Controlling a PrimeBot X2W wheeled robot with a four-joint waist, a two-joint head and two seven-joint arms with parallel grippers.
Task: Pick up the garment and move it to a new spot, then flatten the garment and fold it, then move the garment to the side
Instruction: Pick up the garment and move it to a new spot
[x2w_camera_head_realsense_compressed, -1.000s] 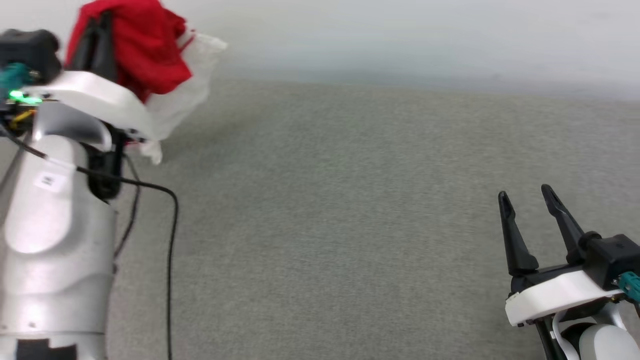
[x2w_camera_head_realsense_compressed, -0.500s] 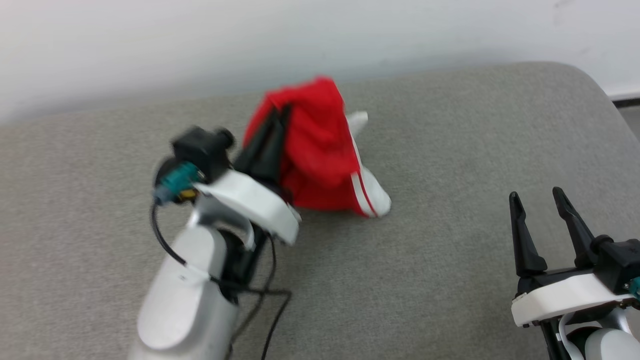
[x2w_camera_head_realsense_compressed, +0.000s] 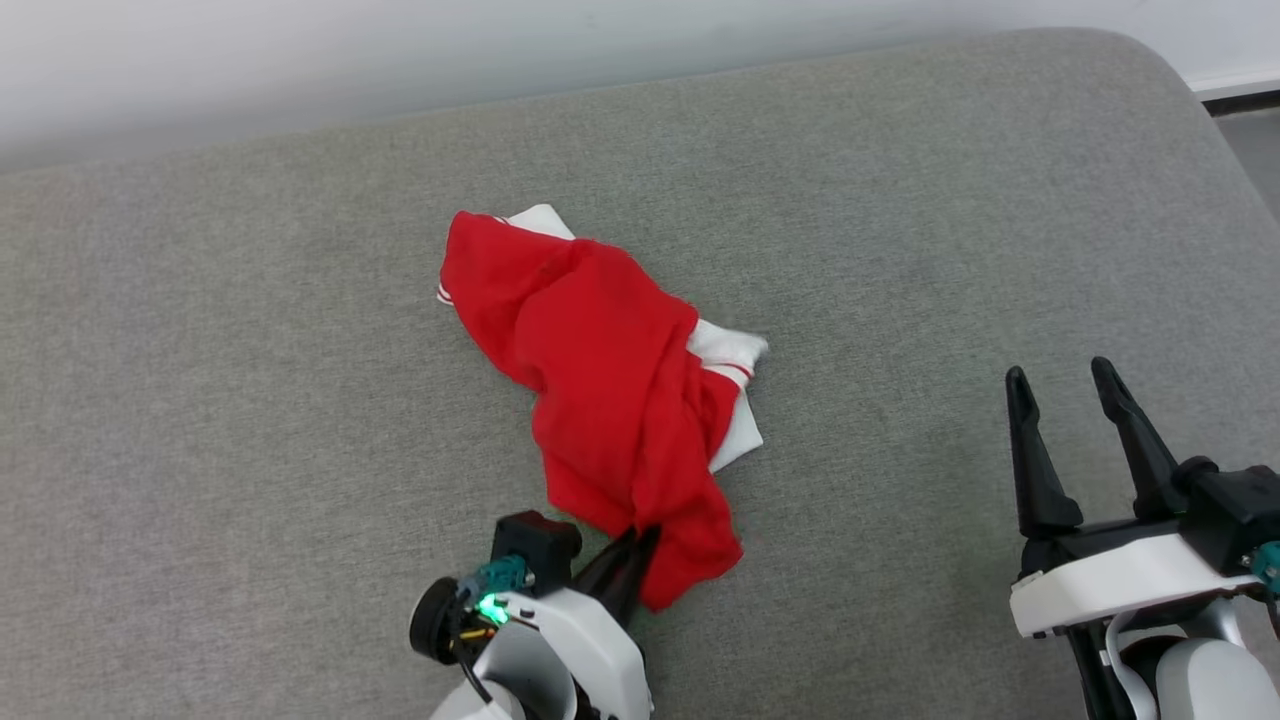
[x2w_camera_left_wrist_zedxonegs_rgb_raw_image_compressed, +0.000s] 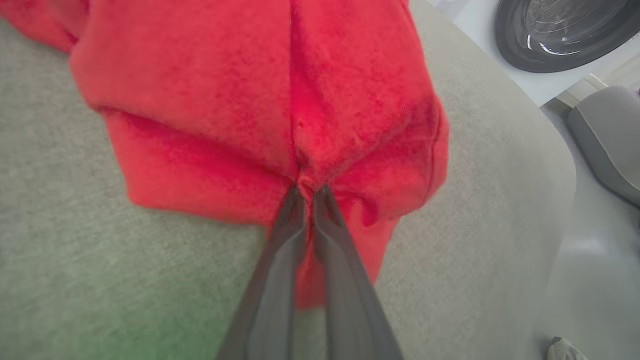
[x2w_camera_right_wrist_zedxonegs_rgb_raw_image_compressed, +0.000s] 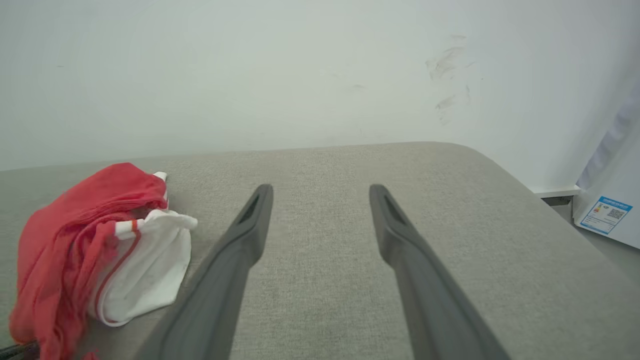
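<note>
Grey fabric-covered tabletop, white wall behind it. Garment lies on the tabletop roughly mid-surface, a crumpled red ridge running away from the robot. Lettering isn't visible. White sleeve pokes out on the garment's right side, with another bit of white at its far end.

Left gripper is at the garment's near end, low over the tabletop. Its fingers are pressed together, with a pinch of red cloth bunched at the tips. Can't tell which part of the shirt that pinch is (hem, shoulder or side). Right gripper sits well to the right of the garment, touching nothing, fingers spread wide.

My read: relocate step. Garment is down at the new spot, grip not yet let go. To do it well:
- hold the pinch and pull toward the robot, low and slow, so the ridge stretches out instead of piling up. Jersey will likely drag on this fabric cover, so expect some sticking and rolling.
- don't lift high, or the heap probably just re-bunches.
- let go only once the garment's near end lies flat. Open fully and back straight off so nothing snags the tips.
- bring the right gripper in to the garment's sleeve side for flattening. One pinch point won't spread it.
- striped trim is a handy marker for the sleeve edge.
</note>
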